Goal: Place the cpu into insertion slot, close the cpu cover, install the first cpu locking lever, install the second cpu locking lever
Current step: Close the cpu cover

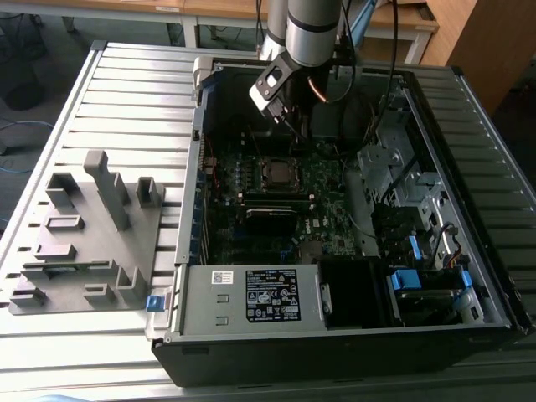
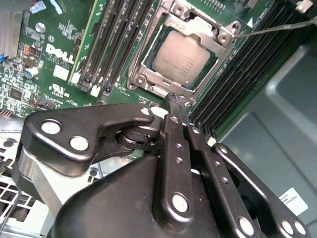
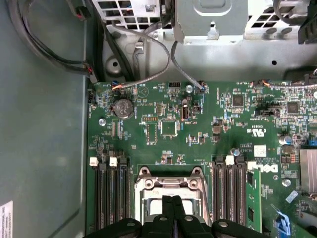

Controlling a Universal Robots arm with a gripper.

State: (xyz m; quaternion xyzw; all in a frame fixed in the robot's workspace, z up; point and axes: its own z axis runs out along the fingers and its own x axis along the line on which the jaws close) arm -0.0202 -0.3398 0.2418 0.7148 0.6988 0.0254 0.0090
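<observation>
Claw: the gripper (image 2: 173, 99) is hanging low over the board with its two black fingers pressed together; I am seeing nothing between them.
Claw's place: its tips are hovering just beside one edge of the insertion slot (image 2: 140, 81); whether they are touching the rim, I cannot tell.
Chip: the cpu (image 2: 181, 58) is lying flat inside that slot, its dull metal face showing upward.
Cover: the cpu cover (image 2: 198, 24) is lying down around the chip, framing it.
Rod: a thin metal lever (image 2: 267, 29) is running away from a corner of the slot, across dark memory slots (image 2: 242, 69).
Board: the green motherboard (image 3: 168, 129) is sitting inside the open computer case (image 1: 335, 335).
Arm: the arm (image 1: 314, 33) is reaching down into the case.
Beside: a grey moulded tray (image 1: 92, 243) is resting on the slatted table (image 1: 126, 92), at the exterior view's left.
</observation>
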